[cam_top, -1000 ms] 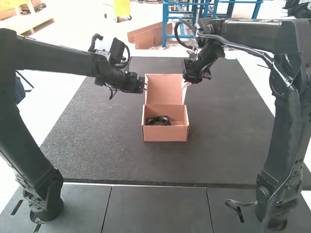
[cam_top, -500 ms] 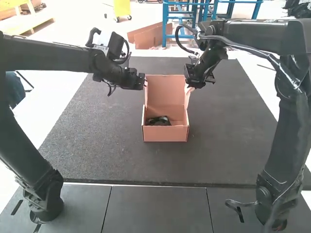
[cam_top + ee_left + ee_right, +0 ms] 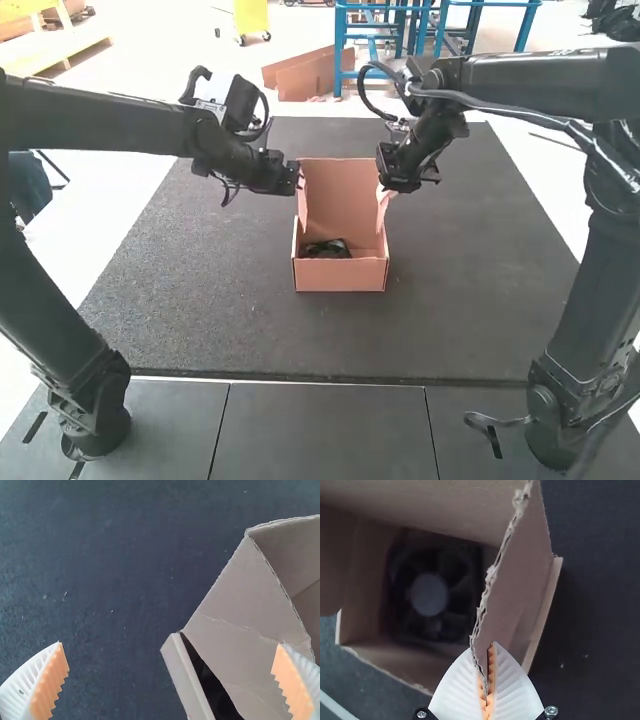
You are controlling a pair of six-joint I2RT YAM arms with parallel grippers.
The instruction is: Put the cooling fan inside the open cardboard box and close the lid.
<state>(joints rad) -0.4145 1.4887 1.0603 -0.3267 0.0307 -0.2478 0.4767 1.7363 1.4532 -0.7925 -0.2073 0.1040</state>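
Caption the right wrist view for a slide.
Right fingers pinch the lid flap; the cooling fan lies in the cardboard box.

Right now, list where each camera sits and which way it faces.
High view: above and behind the arms, facing forward and down; both arms show, left claw and right claw beside the box.
Left wrist view: on the left wrist, facing down at mat and box; open fingers show.
Right wrist view: on the right wrist, facing down at the fan; fingers pinch a flap.
Shared: high and right wrist views both show the fan in the box.
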